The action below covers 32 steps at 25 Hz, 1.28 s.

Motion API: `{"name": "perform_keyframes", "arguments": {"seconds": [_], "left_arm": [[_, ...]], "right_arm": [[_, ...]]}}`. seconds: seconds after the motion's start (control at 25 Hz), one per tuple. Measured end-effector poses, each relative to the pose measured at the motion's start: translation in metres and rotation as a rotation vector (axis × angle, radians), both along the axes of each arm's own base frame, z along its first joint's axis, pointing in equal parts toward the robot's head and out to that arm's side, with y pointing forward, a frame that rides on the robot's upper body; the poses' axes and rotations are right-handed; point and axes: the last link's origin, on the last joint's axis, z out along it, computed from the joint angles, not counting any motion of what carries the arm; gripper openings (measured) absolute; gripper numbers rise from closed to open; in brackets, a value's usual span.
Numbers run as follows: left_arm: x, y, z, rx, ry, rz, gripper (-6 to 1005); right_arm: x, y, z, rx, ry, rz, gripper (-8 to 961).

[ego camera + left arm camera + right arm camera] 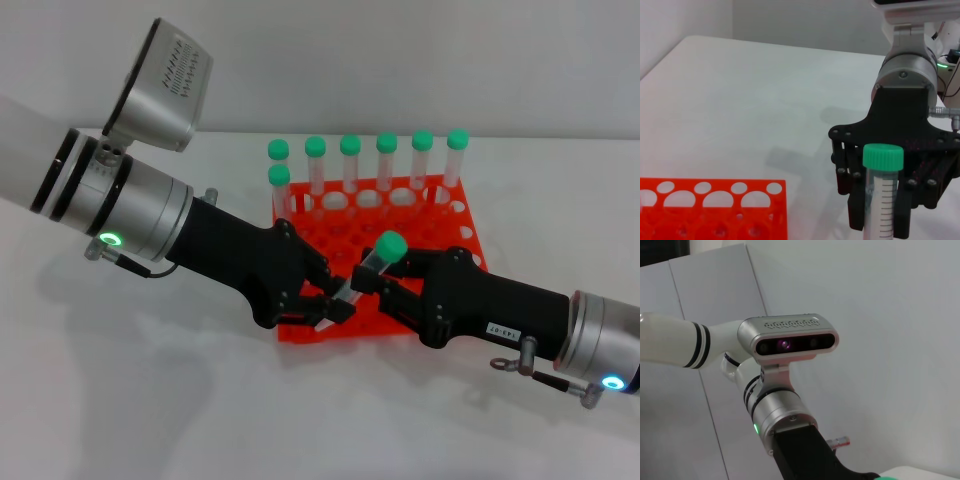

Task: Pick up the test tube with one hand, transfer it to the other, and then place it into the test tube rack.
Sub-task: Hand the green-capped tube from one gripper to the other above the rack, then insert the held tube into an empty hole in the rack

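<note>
Both tools meet low in the head view, just over the near edge of the rack (375, 235). From the left comes the left tool (335, 305), on the arm with the green ring (111, 240); from the right comes the right tool (385, 285), on the arm with the blue ring (612, 383) and a small white label (500, 330) on its black wrist. Between them the tube (368, 272) hangs in the air, tilted, its green cap (391, 245) uppermost and leaning toward the right tool, its clear lower end down at the left tool's fingertips. That left tool looks pinched on the lower end. The right tool's fingers bracket the upper part just under the cap; they press on the tube.

Seen from the left wrist, the tube (884, 200) stands upright with the right tool (880, 220) behind and around it, black fingers on either side of the graduated barrel.

Standing in the rack's far holes are seven more green-capped tubes (386, 160), six along the back row and one at the left just in front. Its other holes are empty. Under it lies the white counter (150, 400).

From the right wrist, the left arm's camera (792, 337) and silver wrist (780, 412) show against a pale wall.
</note>
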Motion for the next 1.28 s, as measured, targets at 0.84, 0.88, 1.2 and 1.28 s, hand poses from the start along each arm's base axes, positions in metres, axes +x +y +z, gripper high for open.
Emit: {"name": "perform_keyframes", "arguments": {"seconds": [0.84,0.88,1.2,1.28], "left_arm": [[-0.007,0.002,0.014,0.054,-0.032,0.071,716],[-0.013,0.002,0.021,0.088,-0.043,0.091,737],[-0.063,-0.022,0.078,0.347,-0.175,0.233,881],[-0.078,-0.034,0.088,0.41,-0.231,0.259,882]], "right_arm": [[0.001,-0.001,-0.001,0.004,-0.005,0.004,206],[0.002,-0.001,0.0,0.004,-0.005,0.003,206],[0.0,0.005,0.002,0.029,-0.014,0.004,207],[-0.003,0.01,0.003,0.039,-0.018,0.008,207]]}}
